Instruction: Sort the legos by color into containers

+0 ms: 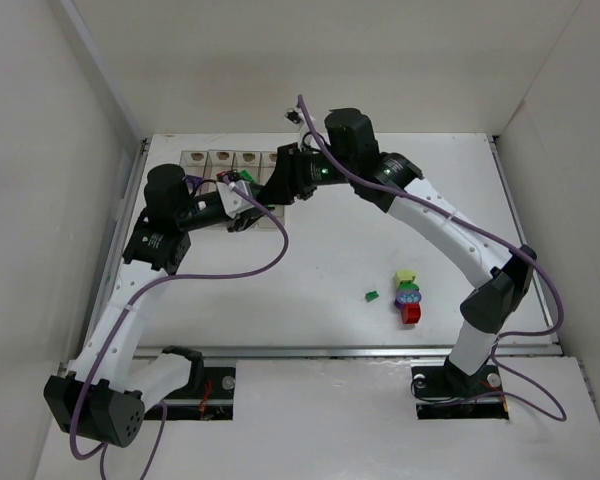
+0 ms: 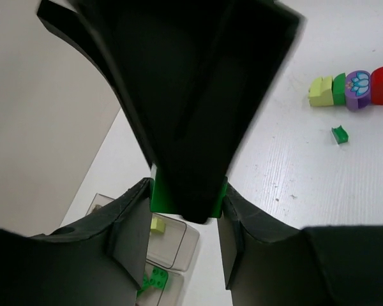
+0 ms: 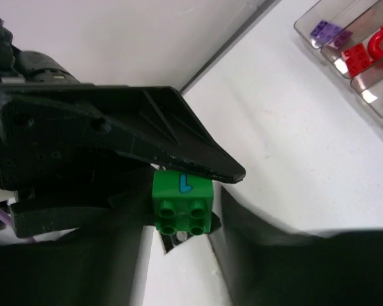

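Legos are in three places. One green brick, with a blue mark on one face and four studs turned to the right wrist camera, is held up off the counter, close to the containers at the far left. It is pinched between the fingers of my left end effector, which press on its two sides. My right end effector meets it from the other direction. In the left wrist view the left end effector's two fingers stand against the green edges that show on each side of the black right finger, while the right end effector is letting go of this same brick.

The containers are clear narrow bins in one row. In the right wrist view one bin holds purple bricks, the next one holds red bricks, and a bit of green shows at the picture's edge. In the left wrist view a pale yellow brick lies in one bin and a green lego in the bin beside it.

Well apart from the bins, on the near right part of the counter, four pieces touch in a short line — a pale yellow piece, a green piece, a round purple piece with a flower print and a red piece. A small green piece lies alone just beside them.
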You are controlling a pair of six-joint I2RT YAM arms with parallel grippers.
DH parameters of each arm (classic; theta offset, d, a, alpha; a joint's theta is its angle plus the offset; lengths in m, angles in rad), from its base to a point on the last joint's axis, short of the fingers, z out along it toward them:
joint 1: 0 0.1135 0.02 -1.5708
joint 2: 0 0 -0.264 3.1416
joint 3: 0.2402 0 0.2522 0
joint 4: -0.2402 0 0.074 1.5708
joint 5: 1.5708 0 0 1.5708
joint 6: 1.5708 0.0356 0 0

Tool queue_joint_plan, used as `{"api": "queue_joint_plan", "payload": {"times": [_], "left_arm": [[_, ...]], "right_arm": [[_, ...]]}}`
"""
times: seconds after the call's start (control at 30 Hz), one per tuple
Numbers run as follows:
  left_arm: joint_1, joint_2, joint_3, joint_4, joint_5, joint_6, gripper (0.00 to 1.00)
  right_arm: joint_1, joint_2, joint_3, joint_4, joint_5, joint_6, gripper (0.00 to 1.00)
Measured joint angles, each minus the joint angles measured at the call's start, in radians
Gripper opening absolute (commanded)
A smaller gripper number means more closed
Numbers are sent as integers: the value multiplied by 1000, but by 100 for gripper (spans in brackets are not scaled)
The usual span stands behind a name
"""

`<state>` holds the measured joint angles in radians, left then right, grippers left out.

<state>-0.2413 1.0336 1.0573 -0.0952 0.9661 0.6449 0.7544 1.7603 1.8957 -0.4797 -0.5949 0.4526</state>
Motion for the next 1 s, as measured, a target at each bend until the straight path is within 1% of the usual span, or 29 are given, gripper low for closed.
{"api": "queue_joint_plan", "payload": {"times": [0.07, 0.13, 0.27, 0.33, 0.43, 0.5, 0.6, 0.7, 0.8, 0.83, 0.9, 0.97, 1.0], "left_arm": [[0, 0, 0, 7, -7, -17, 0], [0, -4, -2, 6, -8, -36, 0], [-2, -2, -13, 13, -75, -96, 0], [2, 13, -31, 16, -128, -132, 0], [41, 83, -44, 16, -195, -200, 0], [74, 157, -45, 21, -248, -245, 0], [114, 291, -35, 31, -329, -299, 0], [140, 444, 29, 29, -390, -317, 0], [147, 583, 124, 24, -457, -314, 0], [147, 649, 178, 24, -473, -311, 0], [147, 736, 256, 18, -500, -300, 8], [148, 794, 303, 23, -523, -288, 14], [150, 812, 312, 24, -532, -283, 25]], "right_arm": [[0, 0, 0, -10, 2, -1, 100], [-5, 4, 0, -14, 14, -12, 100], [-43, 7, -21, -18, 40, 27, 100], [-86, -11, -84, -1, 69, 74, 100], [-180, -68, -216, 8, 154, 145, 100], [-250, -98, -267, -6, 235, 170, 100], [-320, -124, -272, -39, 342, 167, 100], [-325, -137, -261, -68, 396, 139, 100], [-321, -135, -255, -90, 425, 110, 100], [-321, -134, -255, -97, 430, 103, 100], [-327, -124, -249, -108, 439, 90, 100], [-337, -106, -232, -124, 443, 83, 100], [-344, -96, -221, -127, 445, 78, 100]]}}
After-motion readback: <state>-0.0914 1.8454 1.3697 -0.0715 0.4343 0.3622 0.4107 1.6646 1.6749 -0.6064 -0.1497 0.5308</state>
